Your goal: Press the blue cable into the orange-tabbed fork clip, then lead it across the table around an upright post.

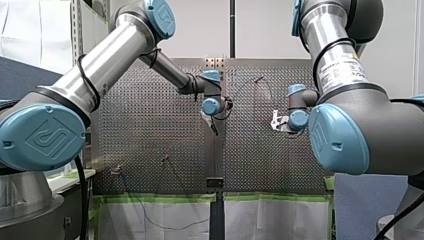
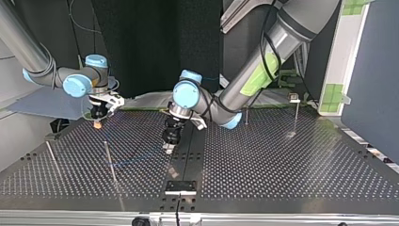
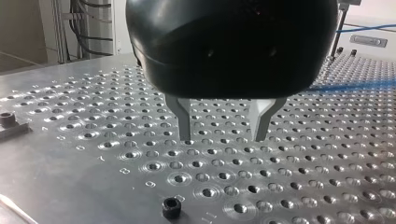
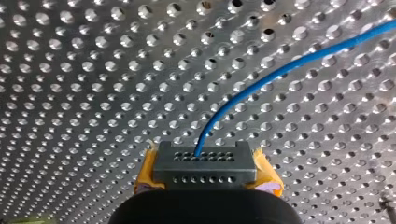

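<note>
Cable (image 4: 280,70) is running out ahead of my right claw (image 4: 205,161), which is clenching it. My left claw (image 3: 223,126) is hanging released and empty. Clip seating seems to be over, though I am not making out the clip. The cable is now being led around the nearby post (image 2: 109,160).

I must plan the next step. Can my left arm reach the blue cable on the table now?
Probably yes. My left hand is open and empty, low over the table. The blue cable lies on the plate off to one side of it, and nothing stands between them.
</note>
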You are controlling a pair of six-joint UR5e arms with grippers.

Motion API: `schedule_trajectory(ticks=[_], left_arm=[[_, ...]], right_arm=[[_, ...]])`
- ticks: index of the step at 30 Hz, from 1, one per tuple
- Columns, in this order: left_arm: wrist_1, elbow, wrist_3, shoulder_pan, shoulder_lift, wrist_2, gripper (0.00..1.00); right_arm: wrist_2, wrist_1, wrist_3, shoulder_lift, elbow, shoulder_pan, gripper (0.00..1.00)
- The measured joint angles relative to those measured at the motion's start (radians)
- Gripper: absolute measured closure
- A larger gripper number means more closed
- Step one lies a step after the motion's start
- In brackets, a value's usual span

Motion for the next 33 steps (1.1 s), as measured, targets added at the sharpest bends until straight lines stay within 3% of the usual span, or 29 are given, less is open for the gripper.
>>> schedule_trajectory(ticks=[4,13,24,33], left_arm=[[-0.003,0.000,0.000,-0.001,0.000,-0.004,0.38],[-0.008,0.000,0.000,0.001,0.000,-0.019,0.38],[-0.006,0.000,0.001,0.006,0.000,-0.040,0.38],[-0.006,0.000,0.001,0.008,0.000,-0.042,0.38]], right_arm=[[-0.005,-0.029,0.004,0.015,0.014,-0.001,1.00],[0.006,-0.060,0.007,0.104,0.023,0.001,1.00],[0.015,-0.156,0.019,0.219,0.023,-0.004,1.00],[0.017,-0.244,0.024,0.310,0.022,-0.028,1.00]])
